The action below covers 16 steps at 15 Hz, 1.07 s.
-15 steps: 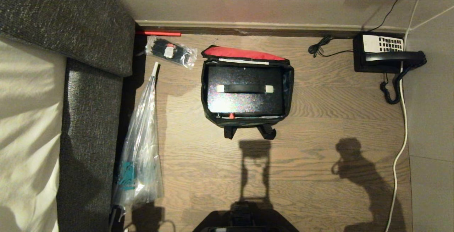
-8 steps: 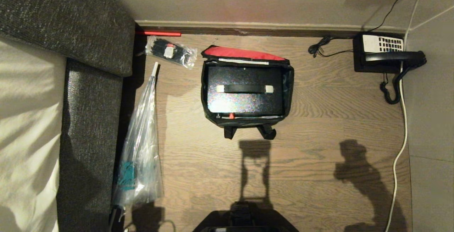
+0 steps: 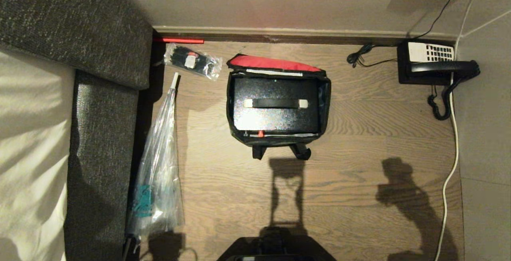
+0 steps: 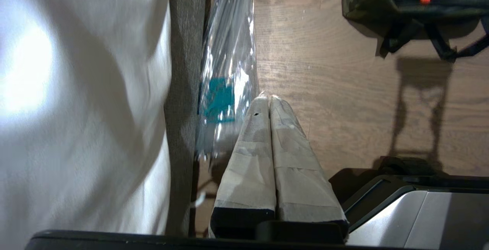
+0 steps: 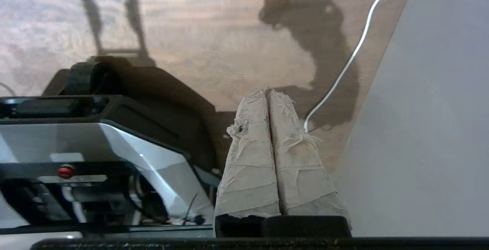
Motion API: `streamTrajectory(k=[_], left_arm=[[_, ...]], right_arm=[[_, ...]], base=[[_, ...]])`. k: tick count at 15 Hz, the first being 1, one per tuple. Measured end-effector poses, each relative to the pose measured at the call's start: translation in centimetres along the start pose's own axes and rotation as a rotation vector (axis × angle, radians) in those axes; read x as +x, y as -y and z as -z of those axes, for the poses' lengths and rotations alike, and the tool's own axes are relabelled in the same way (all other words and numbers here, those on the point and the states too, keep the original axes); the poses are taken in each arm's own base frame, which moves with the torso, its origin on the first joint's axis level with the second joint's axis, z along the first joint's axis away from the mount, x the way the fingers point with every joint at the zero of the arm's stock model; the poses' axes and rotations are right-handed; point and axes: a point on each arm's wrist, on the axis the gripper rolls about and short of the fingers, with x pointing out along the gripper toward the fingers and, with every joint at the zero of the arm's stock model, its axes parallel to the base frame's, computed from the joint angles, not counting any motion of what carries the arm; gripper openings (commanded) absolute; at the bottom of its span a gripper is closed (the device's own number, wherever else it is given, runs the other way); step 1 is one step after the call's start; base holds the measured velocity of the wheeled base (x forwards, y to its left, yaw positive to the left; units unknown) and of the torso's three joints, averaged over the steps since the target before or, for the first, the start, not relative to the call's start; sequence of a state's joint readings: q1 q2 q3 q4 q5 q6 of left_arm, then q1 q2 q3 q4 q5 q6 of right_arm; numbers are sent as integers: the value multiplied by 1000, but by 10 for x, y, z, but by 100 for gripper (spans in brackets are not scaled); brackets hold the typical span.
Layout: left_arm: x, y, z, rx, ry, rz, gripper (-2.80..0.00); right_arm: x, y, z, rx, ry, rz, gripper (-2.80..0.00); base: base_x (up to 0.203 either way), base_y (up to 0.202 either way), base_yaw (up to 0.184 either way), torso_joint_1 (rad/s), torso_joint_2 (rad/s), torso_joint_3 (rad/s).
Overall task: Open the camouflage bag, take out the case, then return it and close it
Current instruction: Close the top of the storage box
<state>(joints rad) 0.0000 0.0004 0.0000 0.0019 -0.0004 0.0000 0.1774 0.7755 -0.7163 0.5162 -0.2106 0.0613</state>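
Camouflage bag (image 3: 278, 105) sits open on the wood floor (image 3: 359, 173) at 12 o'clock from the robot base (image 3: 275, 251), case (image 3: 276, 105) inside (handle up), left gripper (image 4: 269, 99) and right gripper (image 5: 266, 93) both pressed together, holding nothing.

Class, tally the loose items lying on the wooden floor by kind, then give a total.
Bags: 1, the camouflage bag
Cases: 1, the case, inside the bag
Telephones: 1, telephone
Umbrellas: 1, long clear umbrella
Plastic packets: 1, small packet
Total: 5
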Motion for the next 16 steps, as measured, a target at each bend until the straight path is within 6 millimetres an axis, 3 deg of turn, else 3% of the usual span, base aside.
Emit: streamTrajectory(k=[4,13,16], left_arm=[[0,0,0,6,2,-1,-280],[0,0,0,4,1,0,-280],[0,0,0,8,2,0,-280]], right_arm=[[0,0,0,-4,0,-1,-280],[2,0,1,-6,-8,-1,-280],[2,0,1,-6,-9,-2,-280]], base=[[186,0,1,2,1,3],[14,0,0,0,1,1],[167,0,0,4,4,2]])
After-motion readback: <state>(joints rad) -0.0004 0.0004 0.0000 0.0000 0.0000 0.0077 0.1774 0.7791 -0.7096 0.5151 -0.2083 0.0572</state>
